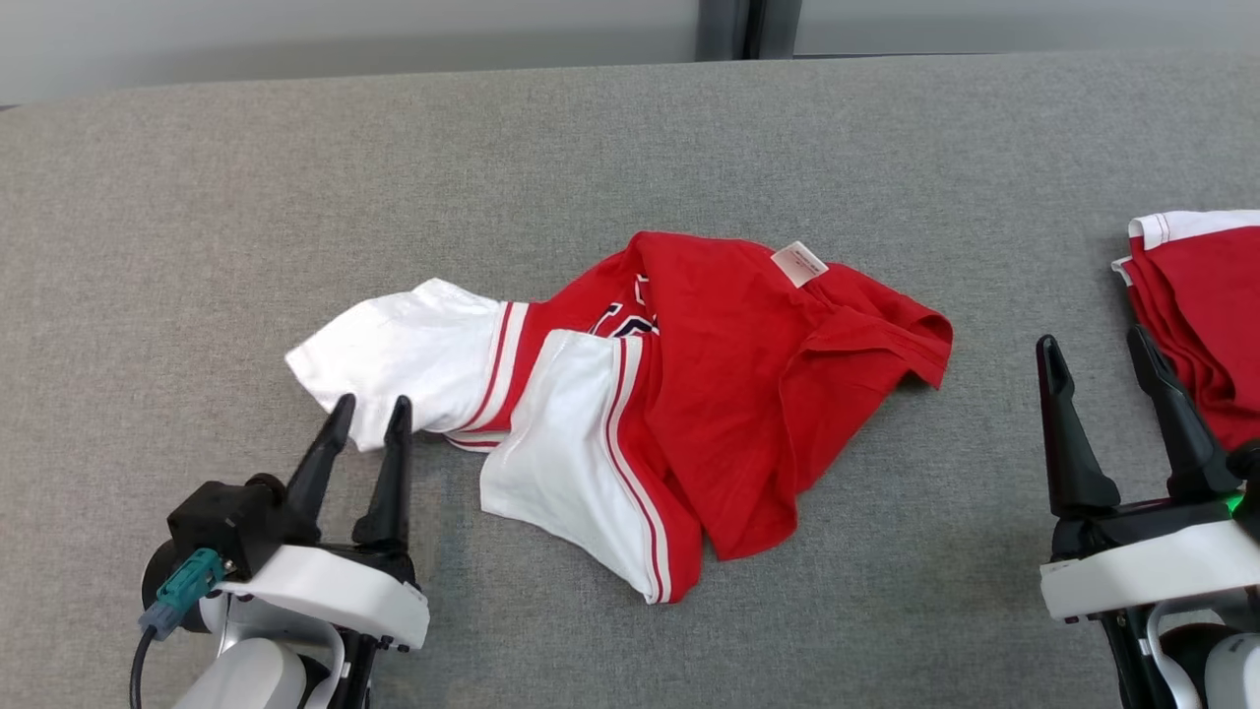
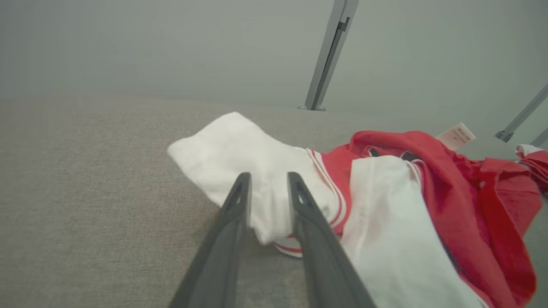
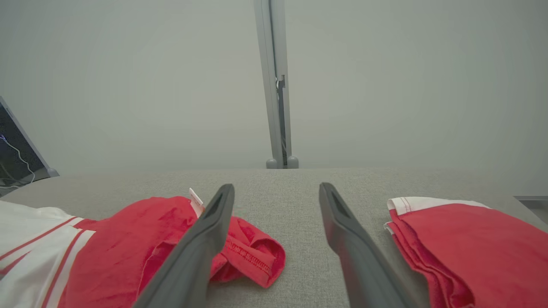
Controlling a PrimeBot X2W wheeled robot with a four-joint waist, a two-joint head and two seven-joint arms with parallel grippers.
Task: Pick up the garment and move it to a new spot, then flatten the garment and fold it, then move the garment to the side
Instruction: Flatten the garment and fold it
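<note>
The garment (image 1: 709,394) is a red shirt with white, red-striped sleeves, lying crumpled in the middle of the grey cloth-covered table (image 1: 197,246). Its white label faces up at the far side. My left gripper (image 1: 371,409) stands open at the near edge of the left white sleeve (image 1: 404,354). In the left wrist view the sleeve's corner (image 2: 267,214) lies between the two parted fingers of that gripper (image 2: 267,177), which do not pinch it. My right gripper (image 1: 1095,345) is wide open over bare table, to the right of the garment's red hem (image 3: 252,256), and holds nothing (image 3: 276,188).
A folded pile of red and white clothes (image 1: 1201,315) lies at the table's right edge, just beyond my right fingers (image 3: 471,244). The table's far edge meets a pale wall with a grey post (image 3: 276,85). Bare table lies to the left and in front of the garment.
</note>
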